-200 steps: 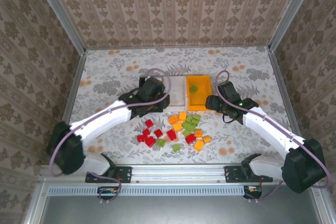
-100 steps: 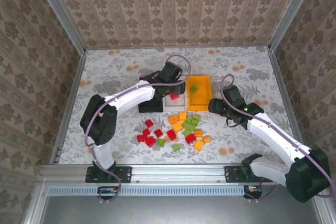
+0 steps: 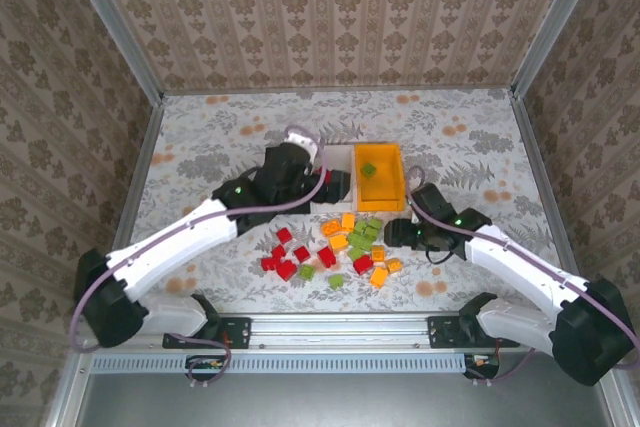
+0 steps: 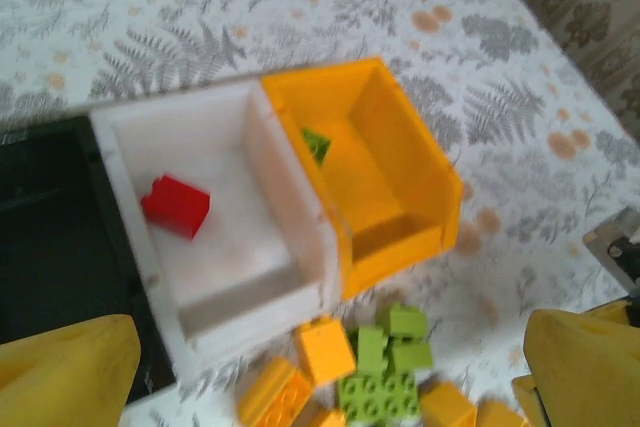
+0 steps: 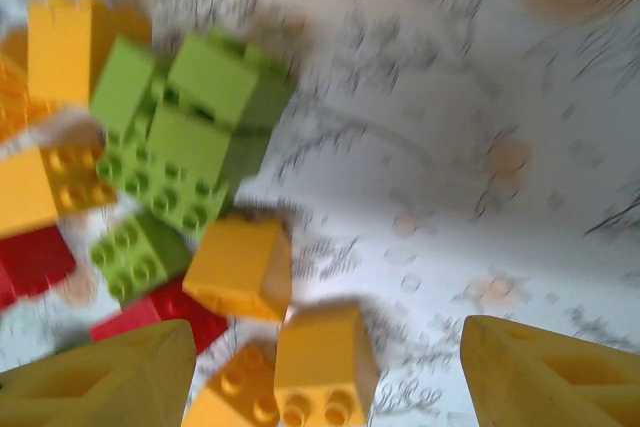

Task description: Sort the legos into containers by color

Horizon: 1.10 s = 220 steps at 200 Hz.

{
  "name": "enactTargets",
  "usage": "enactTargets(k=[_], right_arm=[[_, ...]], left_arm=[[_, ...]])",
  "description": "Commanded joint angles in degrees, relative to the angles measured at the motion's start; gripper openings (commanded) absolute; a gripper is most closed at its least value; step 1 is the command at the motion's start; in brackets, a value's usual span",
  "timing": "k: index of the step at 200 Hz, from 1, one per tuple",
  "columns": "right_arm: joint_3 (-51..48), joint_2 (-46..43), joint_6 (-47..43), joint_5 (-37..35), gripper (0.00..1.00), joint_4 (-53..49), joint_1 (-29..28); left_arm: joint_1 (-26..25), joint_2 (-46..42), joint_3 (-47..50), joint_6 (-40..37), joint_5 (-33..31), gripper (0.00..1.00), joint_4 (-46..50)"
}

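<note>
The floral tabletop (image 3: 200,137) carried a black bin (image 4: 50,217), a white bin (image 4: 290,207) and an orange-yellow bin (image 4: 425,182), side by side in a row at its middle. The left fingers (image 4: 70,367) stood wide apart and empty above the white bin's near wall. The right fingers (image 5: 100,377) were apart too, gripping nothing, low over the loose legos (image 3: 345,245) toward the near edge. One red lego (image 4: 175,205) lay in the white bin, one green lego (image 4: 315,143) in the orange-yellow bin.
</note>
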<state>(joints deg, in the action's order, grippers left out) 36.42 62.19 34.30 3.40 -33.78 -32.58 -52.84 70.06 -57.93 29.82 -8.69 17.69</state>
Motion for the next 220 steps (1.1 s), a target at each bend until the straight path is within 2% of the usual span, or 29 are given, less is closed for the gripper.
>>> enactTargets(k=[1,34,86,124,151,178,205,220], right_arm=[[-2.34,0.32,0.22,1.75,0.72,-2.64,-3.47],[-3.99,2.72,1.51,0.23,0.71,-1.21,-6.24],[-4.68,6.39,2.06,-4.26,0.65,-1.06,-7.67],[-4.56,7.30,2.17,-7.04,0.51,-0.32,-7.66],[-4.69,8.16,2.14,-7.09,0.50,-0.24,-7.64],[-3.80,7.02,1.41,-7.09,0.38,-0.56,-7.59],[1.31,3.20,-1.24,-6.94,0.28,-3.49,-7.54],[6.25,2.85,-3.08,-5.64,0.27,-4.41,-7.67]], left_arm=[[-0.88,-4.88,8.21,4.42,-4.14,1.00,-0.55],[-0.85,-11.58,15.25,7.34,-6.67,1.00,-0.56],[-0.06,-15.00,16.86,7.97,-8.17,1.00,1.27],[0.04,-16.28,17.28,8.84,-10.48,1.00,2.52],[0.51,-18.45,18.91,9.42,-11.08,1.00,1.50],[1.22,-20.36,20.00,8.82,-11.62,1.00,1.50],[2.33,-22.26,20.75,8.89,-12.17,1.00,3.12],[3.13,-23.91,21.48,9.62,-12.36,1.00,4.24]])
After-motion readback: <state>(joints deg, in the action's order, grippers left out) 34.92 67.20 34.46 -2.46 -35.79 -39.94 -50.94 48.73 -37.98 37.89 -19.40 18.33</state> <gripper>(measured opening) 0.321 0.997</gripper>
